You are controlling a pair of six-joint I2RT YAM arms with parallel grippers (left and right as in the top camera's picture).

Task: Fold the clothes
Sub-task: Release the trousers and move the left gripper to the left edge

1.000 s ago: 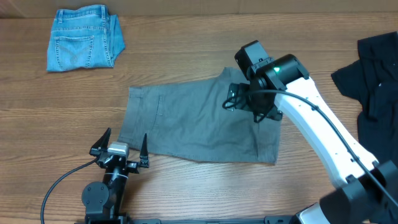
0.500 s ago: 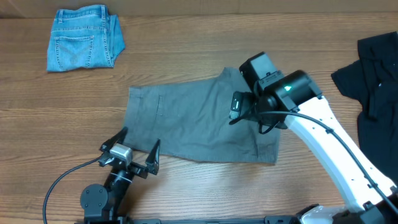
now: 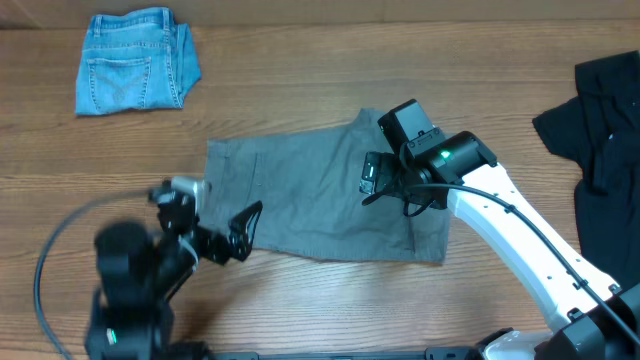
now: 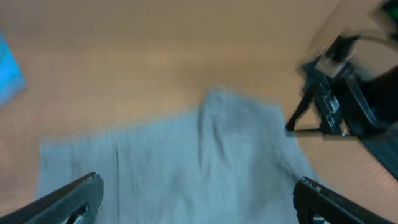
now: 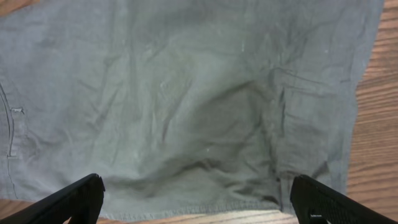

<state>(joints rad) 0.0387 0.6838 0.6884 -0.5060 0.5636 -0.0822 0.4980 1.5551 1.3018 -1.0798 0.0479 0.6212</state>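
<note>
Grey-green shorts [image 3: 300, 200] lie spread flat in the middle of the wooden table; they fill the right wrist view [image 5: 186, 93] and show blurred in the left wrist view [image 4: 186, 162]. My left gripper [image 3: 212, 222] is open and empty at the shorts' left front edge, blurred by motion. My right gripper [image 3: 385, 180] is open and empty, hovering over the shorts' right half. Folded blue jeans [image 3: 135, 60] sit at the far left. A black garment [image 3: 600, 130] lies crumpled at the right edge.
The table front edge runs along the bottom. The right arm [image 4: 336, 93] shows in the left wrist view past the shorts. A black cable [image 3: 50, 270] loops at the left arm's base.
My left arm swung up and slightly right from the front edge to the shorts' left side. My right gripper shifted slightly left over the shorts. The shorts have not moved.
</note>
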